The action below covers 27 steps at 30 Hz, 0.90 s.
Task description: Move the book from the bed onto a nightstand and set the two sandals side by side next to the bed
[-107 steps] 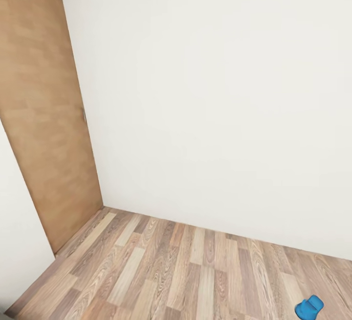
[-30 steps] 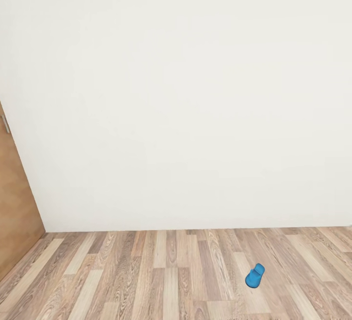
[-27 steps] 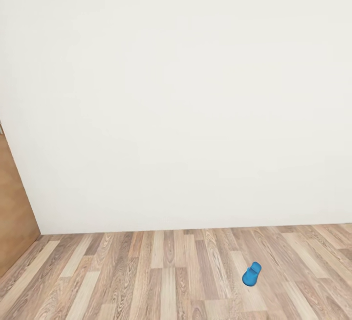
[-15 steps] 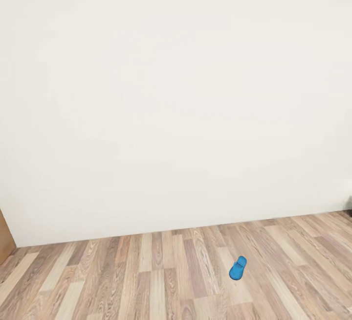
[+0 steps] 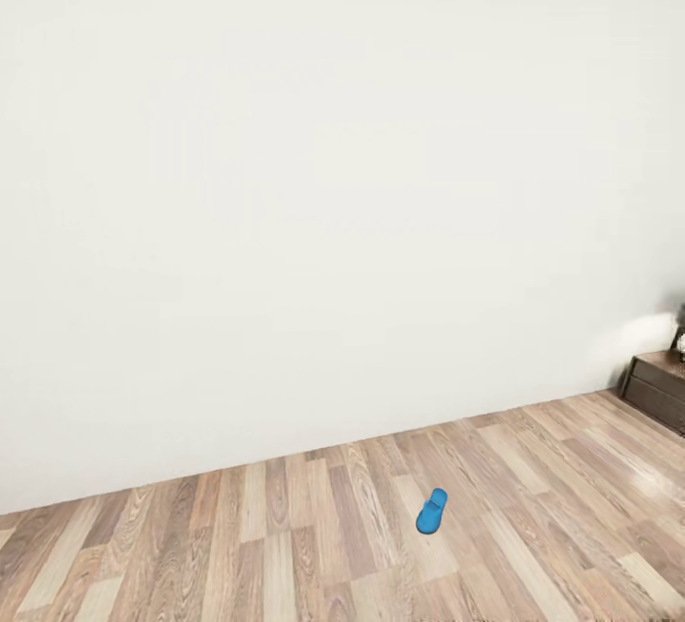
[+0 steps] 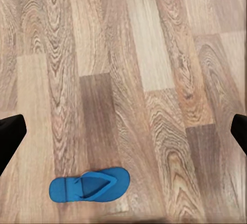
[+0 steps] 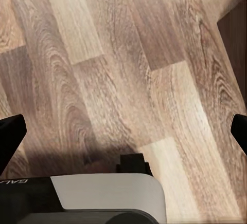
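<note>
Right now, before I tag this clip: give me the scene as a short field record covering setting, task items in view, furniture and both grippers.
setting: white wall above a wood-plank floor
sandal, head view: one blue sandal flat on the floor
sandal, left wrist view: blue sandal on the planks
furniture: dark cabinet at the right edge
left gripper: open, empty
right gripper: open, empty

sandal (image 5: pixel 432 512) on floor (image 5: pixel 285 546), nightstand (image 5: pixel 658 390) far right
</note>
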Available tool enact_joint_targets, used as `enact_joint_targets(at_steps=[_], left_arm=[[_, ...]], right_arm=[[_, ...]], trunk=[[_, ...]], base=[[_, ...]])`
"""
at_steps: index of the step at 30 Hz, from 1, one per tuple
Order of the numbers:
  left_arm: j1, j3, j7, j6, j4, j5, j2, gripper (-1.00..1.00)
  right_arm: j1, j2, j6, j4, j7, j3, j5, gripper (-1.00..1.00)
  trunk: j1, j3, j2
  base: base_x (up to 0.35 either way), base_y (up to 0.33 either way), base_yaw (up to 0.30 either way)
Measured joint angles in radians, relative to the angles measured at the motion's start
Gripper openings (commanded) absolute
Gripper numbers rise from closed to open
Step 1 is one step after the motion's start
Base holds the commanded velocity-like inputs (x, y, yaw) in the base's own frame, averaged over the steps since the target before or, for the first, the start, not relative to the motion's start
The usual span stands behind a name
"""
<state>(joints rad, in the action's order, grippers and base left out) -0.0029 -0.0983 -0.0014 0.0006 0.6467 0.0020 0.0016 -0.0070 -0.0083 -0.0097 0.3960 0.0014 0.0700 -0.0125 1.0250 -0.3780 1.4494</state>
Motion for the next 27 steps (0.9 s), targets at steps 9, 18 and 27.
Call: enact_joint_targets(at_steps=[9,18,27], left_arm=[[0.0,0.0,0.0,-0.001,-0.014,-0.001,0.0,1.0],[0.0,0.0,0.0,-0.001,-0.015,-0.001,0.0,1.0],[0.0,0.0,0.0,-0.001,-0.015,-0.001,0.0,1.0]], right_arm=[[0.0,0.0,0.0,0.0,0.0,0.0,0.0,1.0],[0.0,0.0,0.0,0.0,0.0,0.0,0.0,1.0],[0.0,0.0,-0.001,0.0,0.0,0.0,0.0,1.0]], trunk=[[0.0,0.005,0.0],[0.0,0.01,0.0],[0.0,0.014,0.0]], base=[[0.0,0.0,-0.247],[0.0,0.0,-0.247],[0.0,0.0,-0.247]])
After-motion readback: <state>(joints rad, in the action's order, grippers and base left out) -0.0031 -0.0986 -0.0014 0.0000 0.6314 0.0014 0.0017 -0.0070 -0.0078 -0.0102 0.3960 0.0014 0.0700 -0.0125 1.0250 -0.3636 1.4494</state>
